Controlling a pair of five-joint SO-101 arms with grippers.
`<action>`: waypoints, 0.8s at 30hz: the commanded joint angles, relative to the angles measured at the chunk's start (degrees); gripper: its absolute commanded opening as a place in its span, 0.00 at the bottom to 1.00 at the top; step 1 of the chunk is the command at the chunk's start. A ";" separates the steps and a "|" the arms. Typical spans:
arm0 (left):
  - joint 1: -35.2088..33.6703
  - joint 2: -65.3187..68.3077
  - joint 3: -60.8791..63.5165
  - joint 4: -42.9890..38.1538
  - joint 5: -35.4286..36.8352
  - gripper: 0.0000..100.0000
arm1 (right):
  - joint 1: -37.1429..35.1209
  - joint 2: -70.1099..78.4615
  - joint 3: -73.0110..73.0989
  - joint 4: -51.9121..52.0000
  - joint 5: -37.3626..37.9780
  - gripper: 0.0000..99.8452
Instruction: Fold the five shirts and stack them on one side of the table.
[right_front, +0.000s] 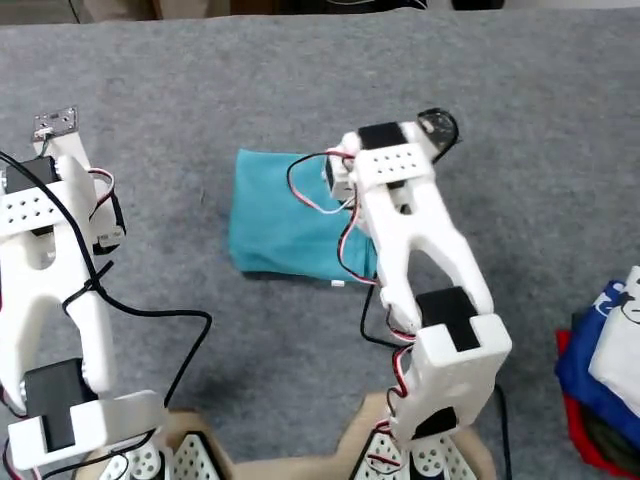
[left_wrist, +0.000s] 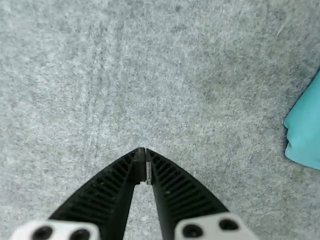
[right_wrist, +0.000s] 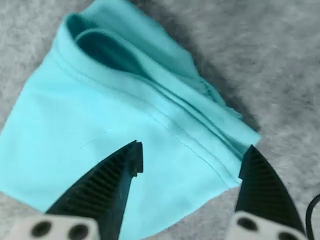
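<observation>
A folded teal shirt (right_front: 280, 215) lies on the grey table near the middle. My right gripper (right_wrist: 192, 157) hangs open over the teal shirt (right_wrist: 115, 135), its two black fingers (right_wrist: 115, 175) spread above the folded edge; in the high view this arm (right_front: 395, 175) covers the shirt's right side. My left gripper (left_wrist: 145, 167) is shut with nothing in it, above bare grey cloth at the table's left (right_front: 50, 150); the teal shirt's edge (left_wrist: 305, 135) lies off to one side of it. A pile of shirts (right_front: 605, 380) in blue, red and white sits at the right edge.
The grey table cover (right_front: 200, 90) stretches open at the back and between the arms. Black and red cables (right_front: 150, 315) trail from both arms near the front edge.
</observation>
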 joint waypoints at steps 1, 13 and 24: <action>-0.44 -2.24 -2.99 0.44 0.44 0.02 | -0.66 1.54 0.22 -3.34 -0.09 0.32; -0.26 -2.15 -2.90 0.44 0.44 0.02 | -0.40 12.62 -0.84 -11.25 -0.09 0.32; -0.35 -2.15 -2.73 0.44 0.35 0.02 | -0.31 13.58 -6.20 -7.47 6.51 0.07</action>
